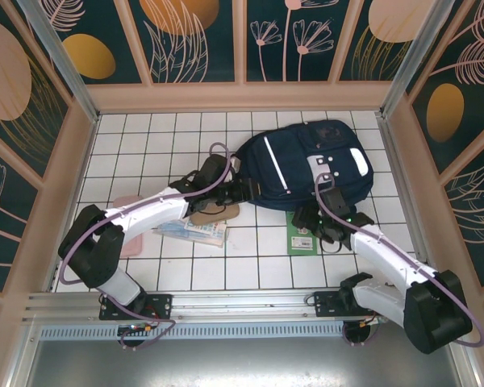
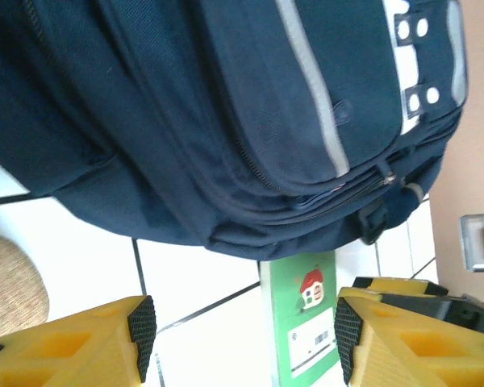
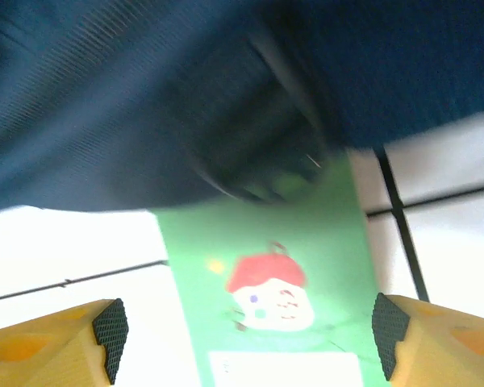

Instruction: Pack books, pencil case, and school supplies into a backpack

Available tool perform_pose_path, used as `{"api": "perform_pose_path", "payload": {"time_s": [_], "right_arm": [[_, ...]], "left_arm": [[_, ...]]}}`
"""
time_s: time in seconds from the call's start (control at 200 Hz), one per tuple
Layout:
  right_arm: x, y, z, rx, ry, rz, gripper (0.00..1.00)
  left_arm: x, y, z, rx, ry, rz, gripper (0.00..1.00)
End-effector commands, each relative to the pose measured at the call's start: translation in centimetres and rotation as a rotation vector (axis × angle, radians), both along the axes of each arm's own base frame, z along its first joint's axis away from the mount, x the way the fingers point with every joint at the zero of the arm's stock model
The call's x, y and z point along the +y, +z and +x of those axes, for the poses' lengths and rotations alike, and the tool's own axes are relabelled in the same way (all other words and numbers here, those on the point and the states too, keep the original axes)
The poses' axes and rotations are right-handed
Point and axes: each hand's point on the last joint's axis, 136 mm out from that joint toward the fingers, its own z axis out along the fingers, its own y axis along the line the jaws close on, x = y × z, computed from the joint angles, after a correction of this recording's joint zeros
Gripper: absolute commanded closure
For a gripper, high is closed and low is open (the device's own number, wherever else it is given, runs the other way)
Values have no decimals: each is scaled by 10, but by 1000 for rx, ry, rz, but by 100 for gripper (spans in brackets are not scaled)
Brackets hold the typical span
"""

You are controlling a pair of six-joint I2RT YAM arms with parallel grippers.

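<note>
The navy backpack lies flat at the back of the tiled table, its zipped side close to the left wrist camera. A green booklet with a red-roofed house picture lies in front of it, its far end tucked under the backpack's edge. My right gripper hovers open over the booklet, fingers astride its width and gripping nothing. My left gripper stands open at the backpack's front-left edge, with tile and part of the booklet showing between its pads. A clear packet lies under the left arm.
A tan woven pouch, perhaps the pencil case, lies beside the packet and also appears at the left. A pink flat item sits at the far left. Wooden walls enclose the table; the arm rail runs along the front.
</note>
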Motion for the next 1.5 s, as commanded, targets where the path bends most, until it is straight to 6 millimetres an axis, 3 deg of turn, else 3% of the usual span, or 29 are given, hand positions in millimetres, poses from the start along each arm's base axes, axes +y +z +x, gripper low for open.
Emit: {"api": "perform_pose_path", "payload": {"time_s": [0.0,0.12,0.13,0.235,0.605,0.71,0.961,1.121,1.291,1.496], "right_arm": [[8,-11,-4,-1,-27,71,17],[9,-27,-16,24,-38,69,17],[9,-28,-17,29,-38,70,17],[25,-34,-27,49,-30,135,18],[128,13,-30,-14,134,288,23],[141,21,-26,-24,187,248,25],[112,31,-8,-79,204,93,25],[88,25,8,-84,197,55,26],[65,15,20,-82,199,26,28],[55,-2,27,-59,217,34,29]], "left_arm": [[4,-7,-4,17,12,3,38],[9,-4,-6,8,23,8,38],[12,-11,-9,21,23,20,38],[19,-17,-14,32,34,32,38],[29,-21,-22,27,28,68,38],[31,-22,-25,34,20,66,39],[35,-32,-46,109,22,64,42],[29,-46,-68,160,4,80,47],[11,-63,-89,198,-47,89,50],[0,-89,-99,235,-80,144,56]]}}
